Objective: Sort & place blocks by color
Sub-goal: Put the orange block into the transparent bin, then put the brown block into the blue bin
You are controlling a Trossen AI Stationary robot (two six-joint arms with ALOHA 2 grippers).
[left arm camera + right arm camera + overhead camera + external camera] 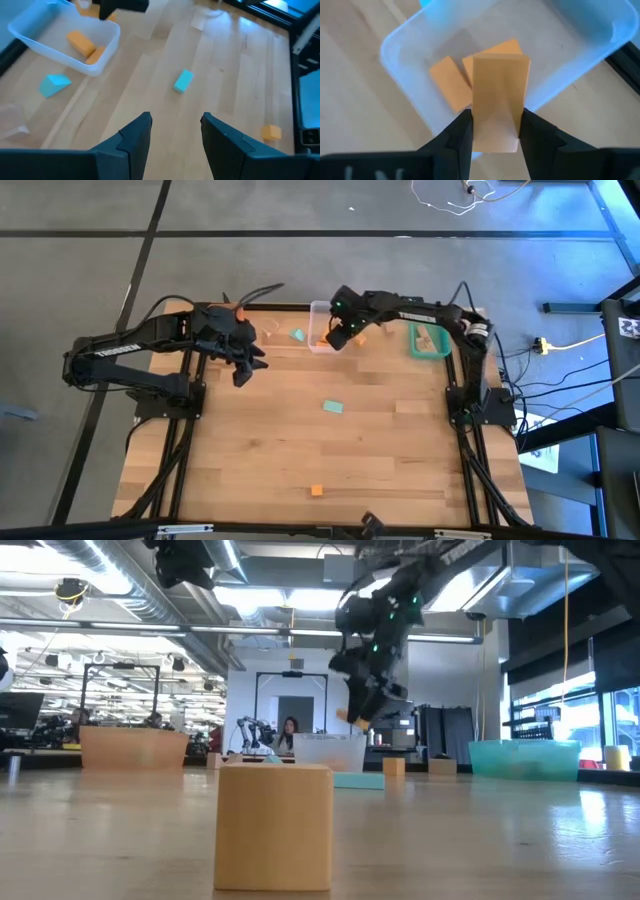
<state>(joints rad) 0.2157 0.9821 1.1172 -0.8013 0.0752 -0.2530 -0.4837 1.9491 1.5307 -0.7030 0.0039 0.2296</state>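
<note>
My right gripper [338,337] hangs over the clear bin [320,343] at the table's far middle, shut on an orange block [500,85]. Two more orange blocks [449,85] lie on the bin's floor below it. My left gripper [175,125] stands open and raised over the far left of the table, with nothing between its fingers. A mint green block [333,407] lies flat mid-table. A green wedge-shaped one [298,335] lies left of the clear bin. An orange block [317,491] rests near the front edge. My right gripper pinches the orange block between its two fingers, on the block's two long sides [480,125] near one end. The fingers point steeply down and lie along the block. The block is lifted clear, right above the clear bin's opening.
A teal bin [430,340] holding light-coloured pieces stands at the far right. Something orange [240,310] shows behind my left arm at the far left. Bare wood lies between the mid-table green block and the front edge.
</note>
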